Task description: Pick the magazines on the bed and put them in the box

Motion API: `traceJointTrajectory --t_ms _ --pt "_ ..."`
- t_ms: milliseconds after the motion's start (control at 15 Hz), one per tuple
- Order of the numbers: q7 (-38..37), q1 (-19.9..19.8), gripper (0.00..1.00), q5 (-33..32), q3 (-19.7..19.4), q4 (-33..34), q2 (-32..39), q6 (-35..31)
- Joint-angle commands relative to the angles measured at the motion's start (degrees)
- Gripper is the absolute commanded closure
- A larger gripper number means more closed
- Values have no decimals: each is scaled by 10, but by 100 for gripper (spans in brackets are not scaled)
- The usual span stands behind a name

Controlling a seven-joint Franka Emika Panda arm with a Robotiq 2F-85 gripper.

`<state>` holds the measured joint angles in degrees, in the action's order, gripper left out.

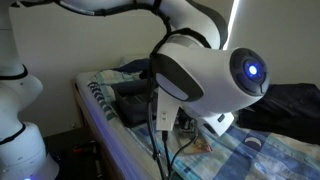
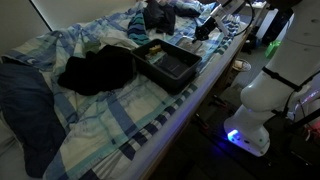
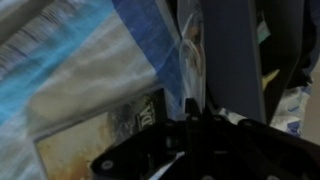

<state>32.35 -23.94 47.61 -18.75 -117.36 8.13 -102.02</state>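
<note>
Although the big white arm (image 1: 200, 70) fills much of an exterior view, the striped blue edge of the bed (image 1: 97, 100) is seen at its left, with the pale checked sheet behind it. In an exterior view the dark shallow box (image 2: 165, 60) lies on the bed close to the right edge, and no magazine is seen in the part of its inside that shows. Just to the left of the box lies a bulky black cloth bundle (image 2: 95, 70), and it seems to touch the box's left wall. A dark blue cloth (image 2: 25, 110) lies at the near left part of the bed. The white robot base (image 2: 256, 141) stands on the floor at the right of the bed. The hand (image 2: 203, 28) is low over the far end of the bed, beyond the box and apart from it. In the wrist view the orange-tan magazine (image 3: 100, 130) lies flat on the checked sheet at the left, and the box's side wall (image 3: 235, 50) shows as a dark blue band at the right, just beside it. The black fingers of the hand are closed together, with their tips at the right edge of the orange-tan magazine. I cannot tell if a magazine edge is caught between them, because the picture is dark and blurred there.
</note>
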Motion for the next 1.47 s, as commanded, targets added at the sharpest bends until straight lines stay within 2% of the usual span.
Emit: traceJointTrajectory --t_ms 0,267,733,1400 --pt "-11 -8 99 56 -8 29 -23 43" --pt "-10 -5 99 102 -16 49 -44 65" --pt "-3 9 99 136 -16 57 -84 98" --pt "17 58 99 86 6 47 -109 150"
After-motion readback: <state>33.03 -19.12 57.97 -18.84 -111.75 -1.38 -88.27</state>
